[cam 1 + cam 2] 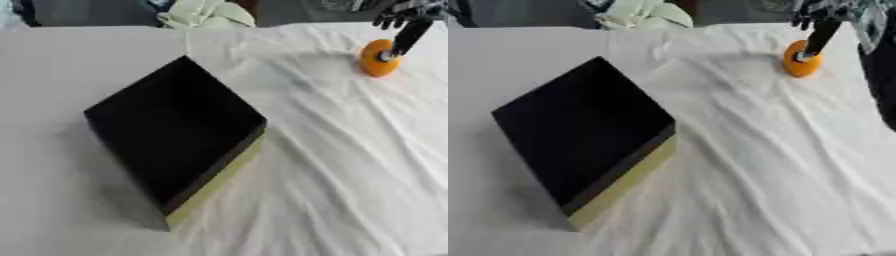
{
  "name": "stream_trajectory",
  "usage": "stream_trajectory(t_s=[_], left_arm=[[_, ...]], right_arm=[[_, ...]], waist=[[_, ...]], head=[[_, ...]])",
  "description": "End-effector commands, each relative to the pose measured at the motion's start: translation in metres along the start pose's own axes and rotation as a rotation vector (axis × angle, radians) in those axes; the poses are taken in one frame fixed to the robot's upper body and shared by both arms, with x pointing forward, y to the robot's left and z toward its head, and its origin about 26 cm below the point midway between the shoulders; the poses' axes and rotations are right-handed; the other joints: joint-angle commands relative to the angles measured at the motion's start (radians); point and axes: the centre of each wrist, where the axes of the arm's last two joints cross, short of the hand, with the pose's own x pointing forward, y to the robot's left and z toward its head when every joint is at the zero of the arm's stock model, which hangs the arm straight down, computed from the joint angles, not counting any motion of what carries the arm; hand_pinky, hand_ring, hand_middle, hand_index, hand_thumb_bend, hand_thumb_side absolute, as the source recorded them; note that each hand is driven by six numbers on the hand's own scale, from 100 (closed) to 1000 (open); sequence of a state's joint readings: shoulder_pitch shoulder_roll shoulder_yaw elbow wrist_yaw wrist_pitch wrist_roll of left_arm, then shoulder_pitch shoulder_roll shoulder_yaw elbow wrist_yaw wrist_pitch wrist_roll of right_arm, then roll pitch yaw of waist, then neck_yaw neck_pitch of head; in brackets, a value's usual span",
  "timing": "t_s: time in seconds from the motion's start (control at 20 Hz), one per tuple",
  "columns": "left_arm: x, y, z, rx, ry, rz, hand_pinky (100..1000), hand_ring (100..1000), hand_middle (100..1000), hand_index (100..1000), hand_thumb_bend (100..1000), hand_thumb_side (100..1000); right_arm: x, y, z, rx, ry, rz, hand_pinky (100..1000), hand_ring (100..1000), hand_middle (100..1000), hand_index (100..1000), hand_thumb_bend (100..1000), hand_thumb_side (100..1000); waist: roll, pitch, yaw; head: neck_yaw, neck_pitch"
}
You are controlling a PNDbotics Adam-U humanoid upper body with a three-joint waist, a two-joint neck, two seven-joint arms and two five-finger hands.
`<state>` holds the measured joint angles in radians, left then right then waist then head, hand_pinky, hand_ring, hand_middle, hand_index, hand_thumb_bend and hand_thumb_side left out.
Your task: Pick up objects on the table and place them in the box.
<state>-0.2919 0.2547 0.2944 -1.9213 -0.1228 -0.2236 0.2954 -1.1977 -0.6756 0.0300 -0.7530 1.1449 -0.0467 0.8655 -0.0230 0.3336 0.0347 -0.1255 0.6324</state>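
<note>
A black box (pixel 175 125) with a pale yellow side stands at the middle left of the table, its dark top facing me. A round orange object (pixel 374 62) lies on the white cloth at the far right. My right hand (pixel 409 32) comes in from the upper right corner, and a long black part of it reaches down onto the orange object and touches its top. How the hand stands round the object is hidden. My left hand shows in neither view.
A crumpled white cloth (pixel 350 165) covers the right half of the table (pixel 52 65). A pale green and white bundle (pixel 206 13) lies at the far edge. A dark part of my right arm shows at the right edge of the view.
</note>
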Motion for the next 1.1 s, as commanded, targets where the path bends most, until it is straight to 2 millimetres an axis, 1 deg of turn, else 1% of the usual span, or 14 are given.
stream_trajectory(t_s=[0.05, 0.25, 0.4, 0.6, 0.75, 0.85, 0.9, 1.05, 1.1], left_arm=[[0.005, 0.004, -0.009, -0.008, -0.039, -0.011, 423, 466, 621, 500, 179, 664], [0.005, 0.003, -0.01, -0.009, -0.044, -0.007, 422, 465, 621, 499, 176, 668], [0.005, 0.003, -0.01, -0.009, -0.044, -0.006, 422, 464, 621, 498, 173, 672], [0.005, 0.003, -0.011, -0.009, -0.045, -0.003, 421, 464, 621, 497, 170, 673], [0.004, 0.002, -0.01, -0.012, -0.043, -0.001, 421, 463, 621, 496, 167, 677], [0.004, 0.002, -0.01, -0.013, -0.042, 0.002, 421, 463, 621, 497, 167, 676], [0.004, 0.002, -0.01, -0.012, -0.043, 0.002, 421, 463, 621, 497, 167, 676], [0.004, 0.001, -0.011, -0.01, -0.043, 0.004, 422, 463, 621, 497, 166, 677], [0.004, 0.001, -0.011, -0.01, -0.043, 0.005, 422, 463, 621, 497, 166, 677]], right_arm=[[-0.017, -0.016, 0.016, -0.057, 0.058, -0.008, 954, 964, 911, 1000, 375, 236], [-0.021, -0.013, 0.014, -0.047, 0.109, 0.004, 967, 980, 919, 1000, 424, 230], [-0.025, -0.01, 0.012, -0.04, 0.152, 0.008, 968, 981, 920, 1000, 428, 230], [-0.029, -0.006, 0.01, -0.03, 0.183, 0.002, 967, 981, 920, 1000, 427, 232], [-0.029, -0.005, 0.009, -0.034, 0.191, 0.0, 954, 973, 915, 1000, 407, 234], [-0.029, -0.003, 0.007, -0.04, 0.193, -0.005, 928, 943, 899, 1000, 382, 214], [-0.029, -0.002, 0.006, -0.043, 0.193, -0.007, 928, 943, 899, 1000, 382, 214], [-0.027, 0.002, 0.003, -0.053, 0.188, -0.018, 821, 835, 854, 977, 314, 142], [-0.027, 0.003, 0.002, -0.059, 0.185, -0.022, 821, 835, 854, 977, 314, 142]], waist=[[0.001, -0.011, 0.003], [0.0, 0.002, 0.006], [0.0, 0.01, 0.008], [0.001, 0.017, 0.009], [0.002, 0.019, 0.007], [0.003, 0.02, 0.008], [0.004, 0.021, 0.009], [0.005, 0.021, 0.011], [0.005, 0.021, 0.011]], head=[[-0.007, -0.022], [-0.01, -0.034], [-0.013, -0.044], [-0.011, -0.049], [-0.014, -0.053], [-0.017, -0.057], [-0.018, -0.059], [-0.021, -0.064], [-0.023, -0.065]])
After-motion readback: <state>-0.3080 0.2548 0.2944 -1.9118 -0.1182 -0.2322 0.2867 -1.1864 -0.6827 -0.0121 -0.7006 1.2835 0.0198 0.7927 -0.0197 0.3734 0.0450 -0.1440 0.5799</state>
